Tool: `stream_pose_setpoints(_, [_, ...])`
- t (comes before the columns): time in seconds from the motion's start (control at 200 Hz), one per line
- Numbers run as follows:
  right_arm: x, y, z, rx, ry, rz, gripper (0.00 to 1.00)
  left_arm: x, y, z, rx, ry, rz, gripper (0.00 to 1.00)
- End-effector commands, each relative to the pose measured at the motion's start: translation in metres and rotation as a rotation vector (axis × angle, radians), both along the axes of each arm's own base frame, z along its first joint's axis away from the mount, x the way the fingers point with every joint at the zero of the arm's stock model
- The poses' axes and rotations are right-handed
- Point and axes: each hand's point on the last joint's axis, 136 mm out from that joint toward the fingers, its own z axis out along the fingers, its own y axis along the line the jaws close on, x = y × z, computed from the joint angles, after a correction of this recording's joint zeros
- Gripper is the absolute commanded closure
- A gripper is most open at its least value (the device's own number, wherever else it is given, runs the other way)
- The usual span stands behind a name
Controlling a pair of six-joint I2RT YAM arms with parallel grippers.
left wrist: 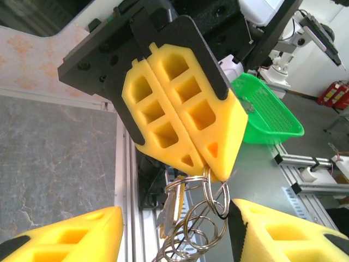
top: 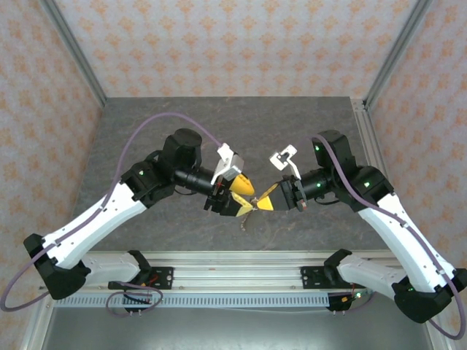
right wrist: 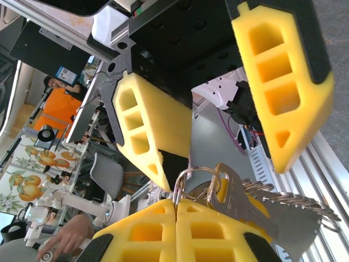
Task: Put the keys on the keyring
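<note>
right gripper (right wrist: 175, 210) pinching keyring (right wrist: 191, 169); left gripper (top: 249, 198) half-open, empty; grey marbled table (top: 219, 124); floral walls (top: 233, 44)

Keyring (left wrist: 204, 217) is cut off by the bottom edge in left wrist view, its top hidden inside right claw (left wrist: 210, 170). Keys (top: 246, 216) are too small from above.

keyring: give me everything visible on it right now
The keyring is shiny silvery wire: several overlapping round loops, partly fanned out like spread coils. It hangs in the air, with its top loop pinched in the tip of the shut right gripper. The rest dangles between the open fingers of the left gripper, with no clear contact. A silvery key is threaded on one loop through the hole in its head.
</note>
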Motion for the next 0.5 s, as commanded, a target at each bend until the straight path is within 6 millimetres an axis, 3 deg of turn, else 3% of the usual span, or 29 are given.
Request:
stream_pose_setpoints(0.0, [-0.007,-0.001,0.008,0.042,-0.013,0.033,1.0,-0.002,0.001,0.017,-0.037,-0.057,-0.039,0.48])
stream_pose_setpoints(0.495, [-0.008,-0.001,0.006,0.039,0.0,0.038,1.0,0.002,0.005,0.026,-0.036,-0.047,-0.117,0.52])
